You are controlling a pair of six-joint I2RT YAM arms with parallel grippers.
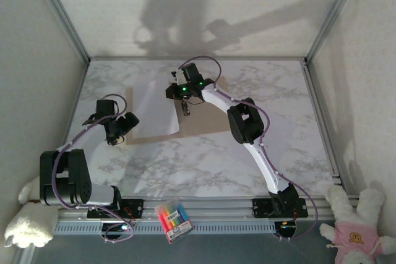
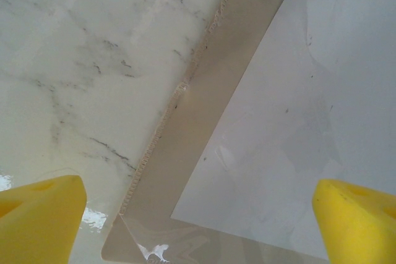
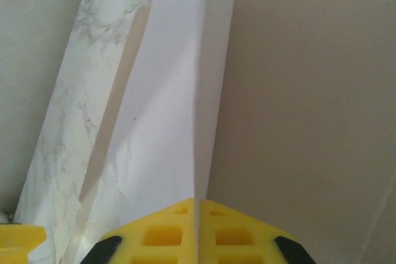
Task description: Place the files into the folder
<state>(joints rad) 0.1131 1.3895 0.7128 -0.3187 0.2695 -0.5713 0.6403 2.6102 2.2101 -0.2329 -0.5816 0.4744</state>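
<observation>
The tan folder (image 1: 204, 119) lies open and flat in the middle of the table. A white file (image 1: 154, 112) rests on its left leaf. My right gripper (image 1: 184, 98) is over the crease, shut on that sheet's right edge. In the right wrist view the fingers (image 3: 154, 233) pinch the file (image 3: 161, 122), which rises edge-on between them, with bare folder (image 3: 297, 122) to the right. My left gripper (image 1: 114, 133) hovers open above the folder's near left corner. Its wrist view has the folder's border (image 2: 204, 91) and the file (image 2: 297, 103) between wide yellow fingertips (image 2: 37, 221).
Another white sheet (image 1: 283, 133) lies on the marble to the right of the right arm. A pack of highlighters (image 1: 172, 217) sits on the front rail. Plush toys stand at the near left (image 1: 28, 227) and near right (image 1: 356, 227) corners. Frame posts border the table.
</observation>
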